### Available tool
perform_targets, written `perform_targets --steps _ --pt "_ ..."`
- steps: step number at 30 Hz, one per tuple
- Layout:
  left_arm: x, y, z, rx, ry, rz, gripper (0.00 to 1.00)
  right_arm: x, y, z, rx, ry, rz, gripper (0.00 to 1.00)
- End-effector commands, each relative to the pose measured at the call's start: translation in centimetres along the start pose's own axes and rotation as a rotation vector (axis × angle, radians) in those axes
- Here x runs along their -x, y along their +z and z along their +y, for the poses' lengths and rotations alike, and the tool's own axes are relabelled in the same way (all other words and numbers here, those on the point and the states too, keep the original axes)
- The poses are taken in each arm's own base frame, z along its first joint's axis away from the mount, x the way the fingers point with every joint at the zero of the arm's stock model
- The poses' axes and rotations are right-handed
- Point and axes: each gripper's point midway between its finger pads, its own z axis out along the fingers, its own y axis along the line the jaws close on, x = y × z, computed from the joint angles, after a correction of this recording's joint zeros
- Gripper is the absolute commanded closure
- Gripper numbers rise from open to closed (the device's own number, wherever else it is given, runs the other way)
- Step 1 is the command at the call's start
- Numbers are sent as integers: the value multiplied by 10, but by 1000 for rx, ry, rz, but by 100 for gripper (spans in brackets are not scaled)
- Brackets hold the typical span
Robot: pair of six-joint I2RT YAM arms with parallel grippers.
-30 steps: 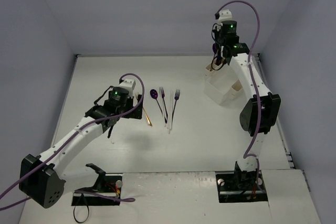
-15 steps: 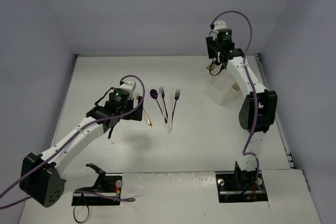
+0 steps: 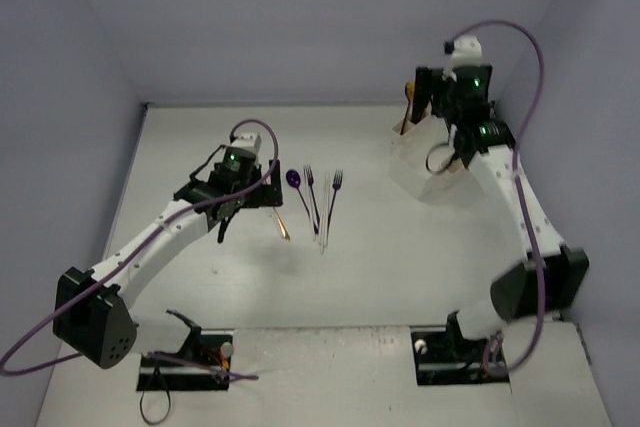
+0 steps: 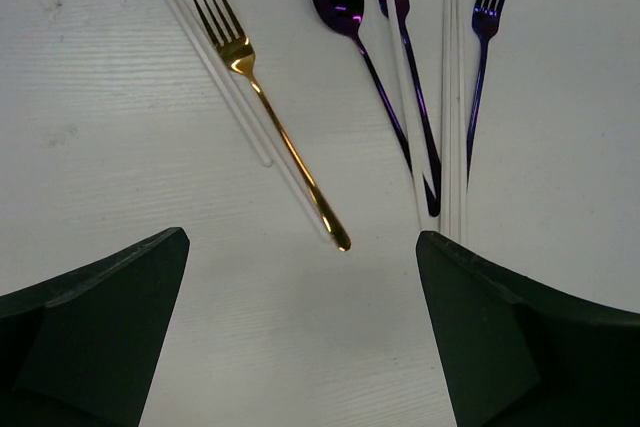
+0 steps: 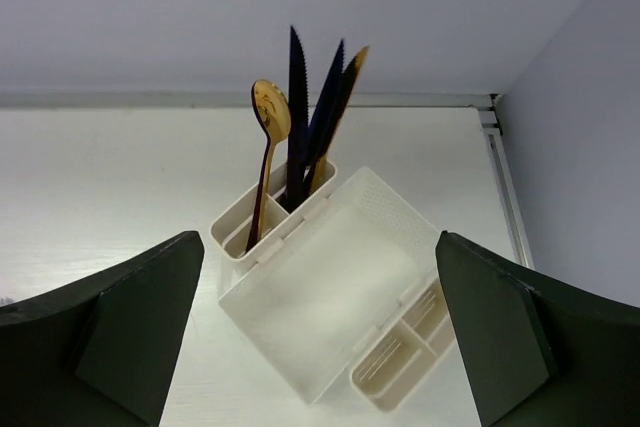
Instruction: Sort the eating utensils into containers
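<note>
Left wrist view: left gripper [image 4: 302, 247], spread and empty, hovers by gold fork [image 4: 272, 129]; clear utensil [image 4: 215, 77] just beside fork may get pinched too.

The top camera looks down from above and behind both arm bases and takes in the whole table [image 3: 350, 137]. The left wrist camera looks down at a slant, close over a gold fork [image 4: 270, 137] just ahead of the left gripper [image 4: 302, 235]. The right wrist camera sits farther back, tilted down at the organizer [image 5: 330, 287] ahead of the right gripper [image 5: 320, 236]. The top view shares both spots.
</note>
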Motion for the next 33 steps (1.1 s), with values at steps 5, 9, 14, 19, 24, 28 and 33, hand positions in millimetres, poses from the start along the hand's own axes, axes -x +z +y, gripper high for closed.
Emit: perform_targets --steps 5,9,14,19,24,28,33 --pt "32 37 -35 50 -176 11 3 7 -114 -43 -117 297 -193 0" --pt "31 64 -46 105 -189 46 3 -12 -156 -49 -97 339 -224 0" --pt "22 96 -41 199 -227 82 3 -41 -184 -56 -107 332 -185 0" --pt "12 117 -34 279 -241 110 3 -55 -210 -56 -77 346 -188 0" --pt "5 128 -27 330 -251 117 23 -69 -222 -54 -48 329 -159 0" --pt "1 138 -32 328 -255 130 42 -69 -234 -55 -43 332 -173 0" --pt "2 145 -42 330 -256 123 48 -64 -241 -55 -28 333 -192 0"
